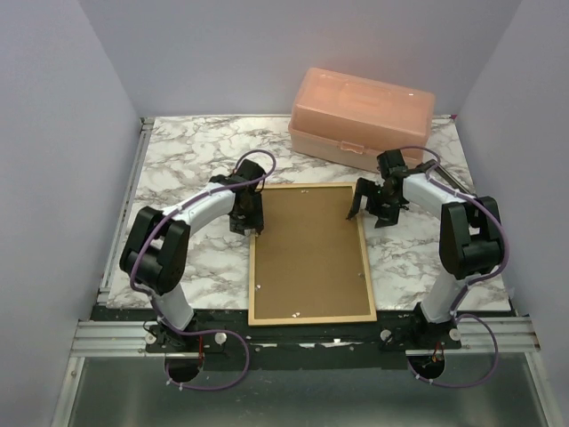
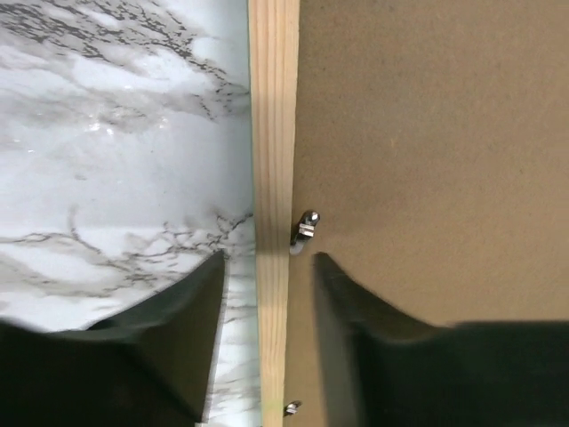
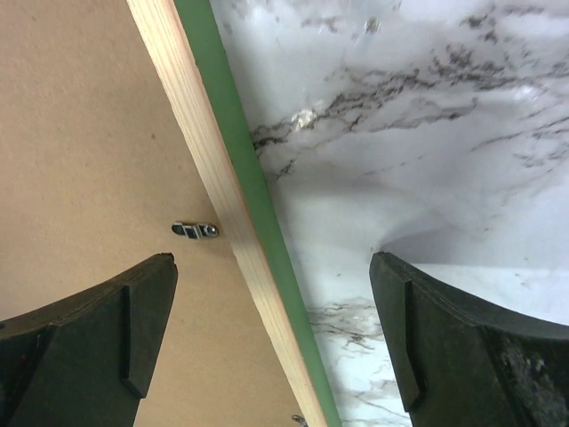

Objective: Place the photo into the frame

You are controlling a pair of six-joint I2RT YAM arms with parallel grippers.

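Note:
The frame lies face down on the marble table, pale wood up, with the brown backing panel set in it. The photo is hidden. My left gripper hangs over the frame's left rail near the far corner. In the left wrist view its fingers straddle the rail with a gap on each side, open, beside a small metal clip. My right gripper stands wide open over the right rail, whose green edge shows; a clip lies on the panel.
A peach plastic box stands at the back right, just behind the right arm. Marble tabletop shows on both sides of the frame. The frame's near edge reaches the table's front edge between the arm bases.

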